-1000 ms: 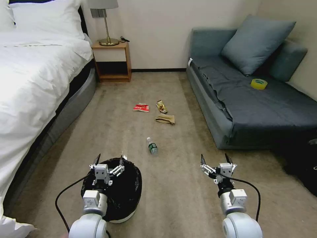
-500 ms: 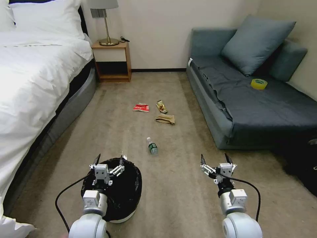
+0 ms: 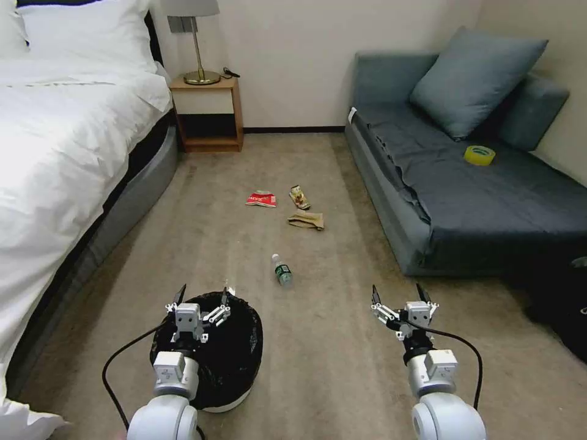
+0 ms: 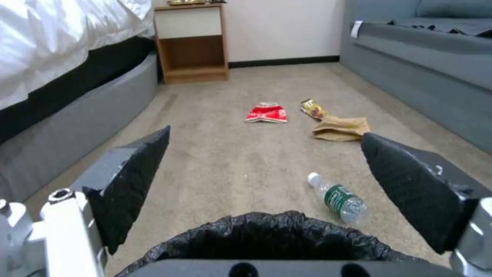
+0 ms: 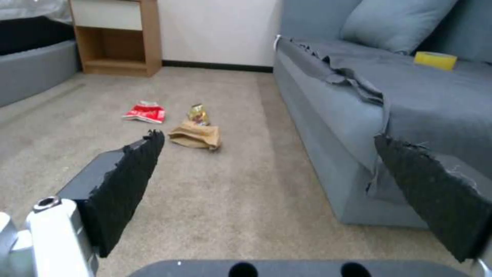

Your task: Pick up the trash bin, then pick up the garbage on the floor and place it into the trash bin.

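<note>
A hotel-style bedroom, with the trash bin as the marker: the white bed stands well off to its left, the grey-blue sofa well apart on the far right, a wooden nightstand against the wall far beyond it. The bin — white, lined with a crinkly black bag — sits upright on the carpet, mouth up, not yet lifted. The left gripper hangs just above the bin's far rim, fingers spread wide and holding nothing; the right gripper hovers level with it, well to the bin's right over bare carpet, likewise spread and empty.

By the look of it, nothing of the task is done: the bin is ungrasped and all four pieces of garbage lie on the floor. Nearest, just beyond the bin and a little right, the clear plastic bottle lies on its side, long axis running away from the bin, cap towards the far wall. Farther on lies the tan paper bag, flattened, its length across the room; beyond it the gold-brown snack wrapper and, left of that, the crumpled red wrapper. A yellow tape roll rests on the sofa.
</note>
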